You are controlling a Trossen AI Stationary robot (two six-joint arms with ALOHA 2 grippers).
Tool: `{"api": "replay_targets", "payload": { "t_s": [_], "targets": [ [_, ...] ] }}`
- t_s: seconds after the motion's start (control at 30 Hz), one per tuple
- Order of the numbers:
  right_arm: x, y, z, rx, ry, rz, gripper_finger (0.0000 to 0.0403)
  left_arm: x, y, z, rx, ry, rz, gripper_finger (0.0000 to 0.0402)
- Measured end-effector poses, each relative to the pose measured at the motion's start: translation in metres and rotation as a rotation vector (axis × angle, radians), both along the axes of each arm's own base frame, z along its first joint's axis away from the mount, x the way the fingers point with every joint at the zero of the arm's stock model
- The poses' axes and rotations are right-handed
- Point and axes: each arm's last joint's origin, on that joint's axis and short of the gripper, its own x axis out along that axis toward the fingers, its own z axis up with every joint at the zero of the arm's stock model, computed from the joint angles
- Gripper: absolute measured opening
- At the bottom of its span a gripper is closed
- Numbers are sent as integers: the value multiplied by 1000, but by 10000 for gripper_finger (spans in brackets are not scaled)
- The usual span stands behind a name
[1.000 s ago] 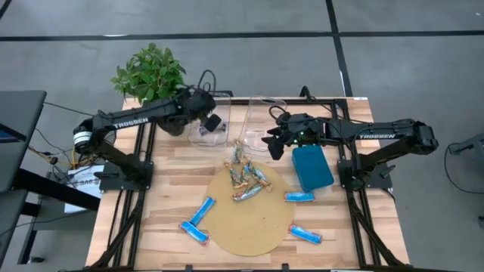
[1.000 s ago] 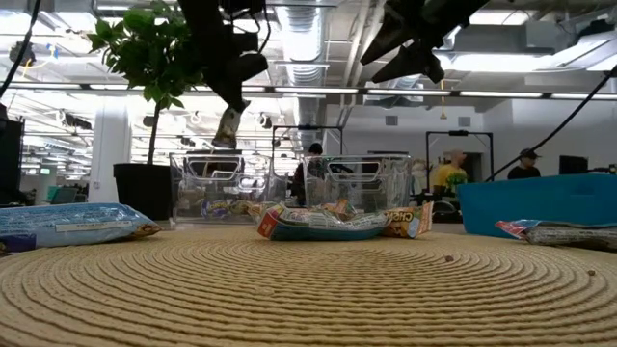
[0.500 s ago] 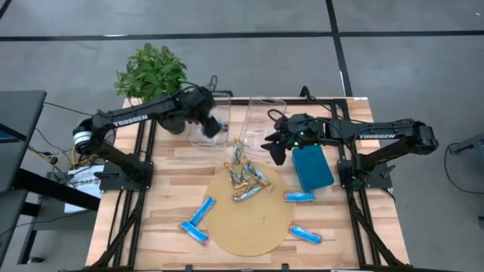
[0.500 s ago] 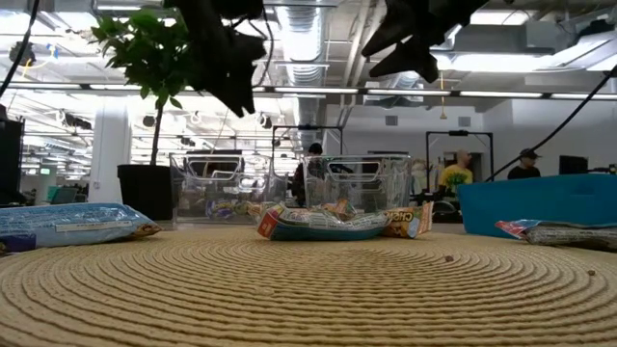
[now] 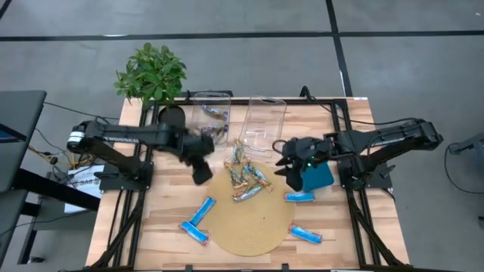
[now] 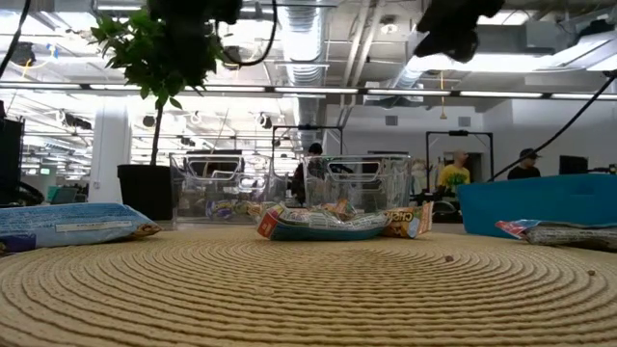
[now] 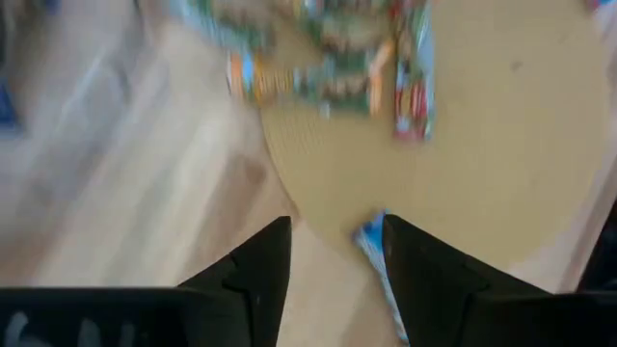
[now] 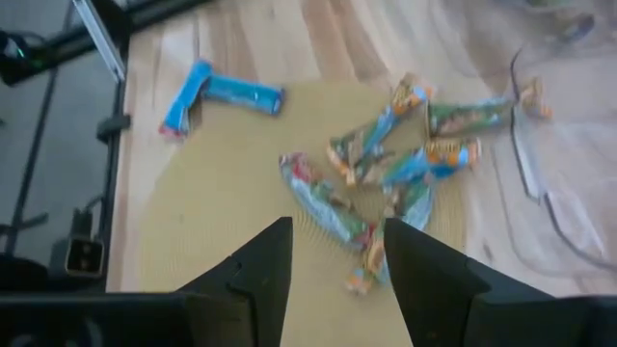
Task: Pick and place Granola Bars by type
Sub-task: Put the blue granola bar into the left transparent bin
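Observation:
Several multicoloured granola bars (image 5: 246, 178) lie piled at the far edge of a round woven mat (image 5: 253, 227). Blue bars lie flat around it: two on the left (image 5: 201, 211) (image 5: 193, 233), two on the right (image 5: 299, 197) (image 5: 305, 235). More bars show inside the left clear bin (image 5: 215, 115). My left gripper (image 5: 203, 175) hangs open above the table, left of the pile. In its wrist view a blue bar (image 7: 370, 238) lies beyond its fingers. My right gripper (image 5: 290, 172) hangs open to the right of the pile (image 8: 386, 169), beside the teal tray (image 5: 316, 171).
Two clear bins (image 5: 209, 121) (image 5: 265, 130) stand at the far side, next to a potted plant (image 5: 151, 72). The teal tray lies right of the mat. People stand in the room beyond the table (image 6: 448, 173). Bare wood shows near the left edge (image 5: 162, 204).
My left gripper has let go of a multicoloured bar above the left bin. It then swung toward the near edge and now hangs left of the pile. My right gripper has moved from beside the right bin toward the near edge, next to the teal tray.

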Motion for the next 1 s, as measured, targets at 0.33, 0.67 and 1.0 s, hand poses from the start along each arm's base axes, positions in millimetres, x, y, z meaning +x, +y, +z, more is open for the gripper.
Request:
{"api": "replay_targets", "payload": {
  "t_s": [0.33, 0.67, 1.0],
  "targets": [
    [-8, 17, -5, -34, 66, 66, 131, 4, -71, -33, 7, 156, 230, 176],
    [-10, 17, -6, -80, 73, 130, 123, 21, -124, -97, 46, 348, 160, 185],
    [-11, 21, -6, -80, 77, 174, 123, 35, -141, -128, 45, 339, 160, 185]
  ]
}}
